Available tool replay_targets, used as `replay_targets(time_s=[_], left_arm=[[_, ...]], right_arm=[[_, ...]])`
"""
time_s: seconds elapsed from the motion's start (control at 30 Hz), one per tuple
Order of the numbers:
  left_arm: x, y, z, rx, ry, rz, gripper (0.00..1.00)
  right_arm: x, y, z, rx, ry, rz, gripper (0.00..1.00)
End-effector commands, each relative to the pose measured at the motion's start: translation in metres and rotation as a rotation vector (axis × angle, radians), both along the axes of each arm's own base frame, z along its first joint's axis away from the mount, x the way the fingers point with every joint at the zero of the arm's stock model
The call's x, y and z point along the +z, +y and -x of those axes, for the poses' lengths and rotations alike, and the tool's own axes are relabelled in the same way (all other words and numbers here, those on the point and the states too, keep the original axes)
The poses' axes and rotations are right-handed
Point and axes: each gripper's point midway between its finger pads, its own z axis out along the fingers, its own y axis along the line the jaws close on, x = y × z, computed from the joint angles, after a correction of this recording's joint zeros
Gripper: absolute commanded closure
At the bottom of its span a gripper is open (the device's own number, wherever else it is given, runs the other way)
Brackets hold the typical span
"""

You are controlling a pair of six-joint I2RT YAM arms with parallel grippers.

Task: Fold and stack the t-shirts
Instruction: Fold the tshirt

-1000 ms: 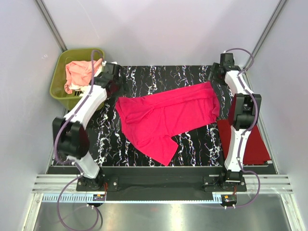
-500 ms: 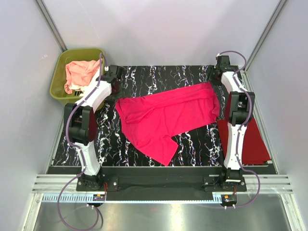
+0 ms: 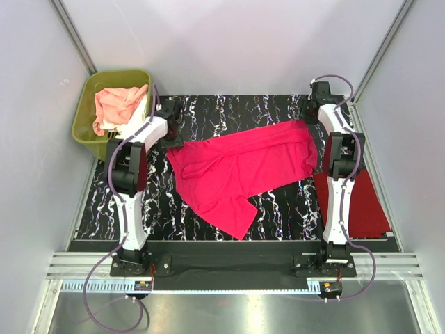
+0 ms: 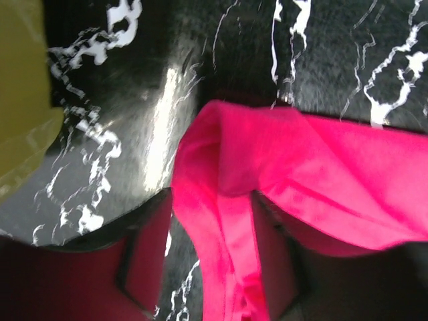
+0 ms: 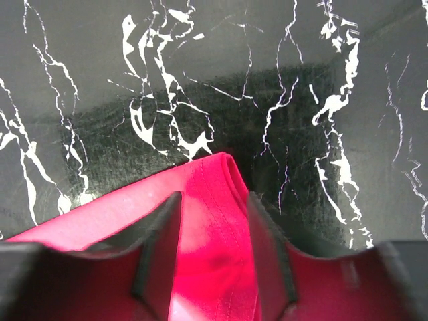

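Hot-pink soft cloth t-shirt (image 3: 243, 167), limp and light: your left gripper (image 4: 211, 224) and right gripper (image 5: 214, 204) straddle its far corner hems, good holds; clamped or not, can't tell.

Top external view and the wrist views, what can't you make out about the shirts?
Top view: the right arm covers part of the darker red t-shirt.
Top view: peach-pink t-shirt is bunched in the tub; anything beneath is hidden.
Left wrist view: blur smears the hot pink t-shirt; the frame edge crops it.

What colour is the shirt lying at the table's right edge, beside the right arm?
Dark red. The shirt shows best in the top external view.
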Motion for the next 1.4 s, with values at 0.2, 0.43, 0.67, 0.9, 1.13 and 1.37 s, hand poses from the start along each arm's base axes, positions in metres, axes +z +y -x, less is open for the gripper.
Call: replay_targets(time_s=[0.2, 0.43, 0.67, 0.9, 1.13, 1.37], left_arm=[[0.0, 0.01, -0.027, 0.008, -0.033, -0.05, 0.82], [-0.001, 0.028, -0.048, -0.031, -0.019, -0.154, 1.0], [0.015, 0.038, -0.071, -0.047, -0.07, -0.228, 1.0], [0.052, 0.027, -0.085, -0.05, -0.149, -0.182, 0.48], [0.084, -0.023, -0.04, -0.129, -0.167, -0.102, 0.32], [0.117, -0.051, 0.01, -0.159, -0.174, -0.018, 0.25]], right_arm=[[0.02, -0.001, -0.016, 0.016, -0.057, 0.01, 0.81], [0.017, -0.008, -0.007, 0.003, -0.039, 0.03, 0.99], [0.022, 0.007, -0.005, 0.033, -0.02, -0.046, 0.54], [0.013, 0.011, 0.001, 0.031, 0.03, -0.078, 0.52], [0.003, 0.016, 0.002, 0.006, 0.066, -0.119, 0.53], [-0.008, 0.016, 0.005, -0.046, 0.105, -0.143, 0.69]])
